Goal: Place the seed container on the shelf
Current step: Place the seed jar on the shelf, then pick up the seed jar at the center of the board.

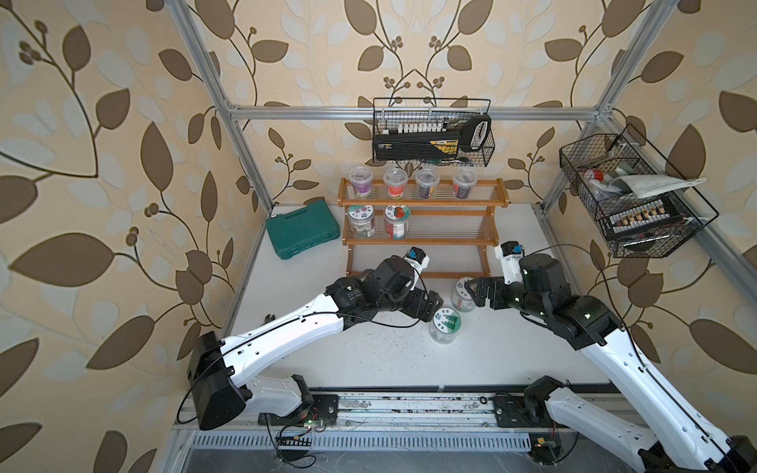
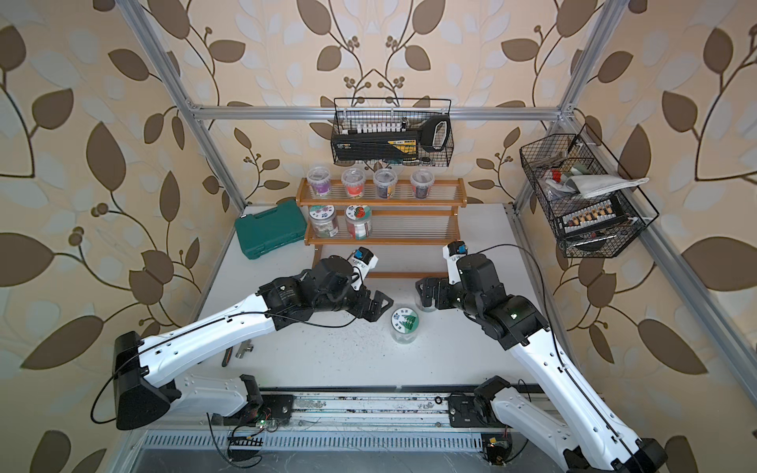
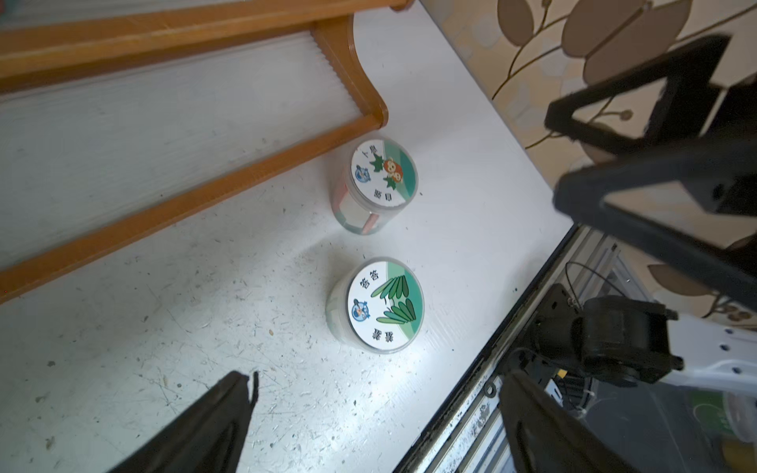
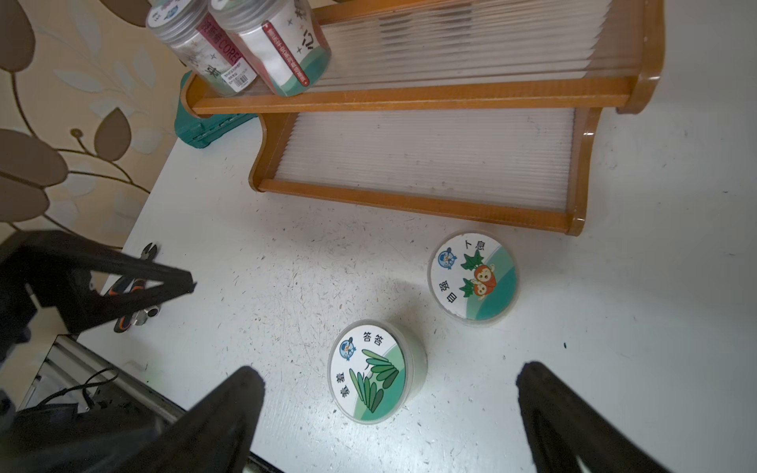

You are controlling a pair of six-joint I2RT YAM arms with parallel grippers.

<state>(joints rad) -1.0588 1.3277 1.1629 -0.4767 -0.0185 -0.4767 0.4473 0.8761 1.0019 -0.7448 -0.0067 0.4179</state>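
Observation:
Two clear seed containers stand on the white table in front of the shelf. One has a green-leaf lid. The other, with an orange-fruit lid, stands nearer the shelf's bottom tier. My left gripper is open just left of the leaf-lid container, not touching it. My right gripper is open and hovers over the fruit-lid container, partly hiding it in both top views. Neither gripper holds anything.
The shelf's top tier holds several cups and its middle tier two jars at the left; the bottom tier is bare. A green tool case lies left of the shelf. Black wire baskets hang on the frame. Pliers lie front left.

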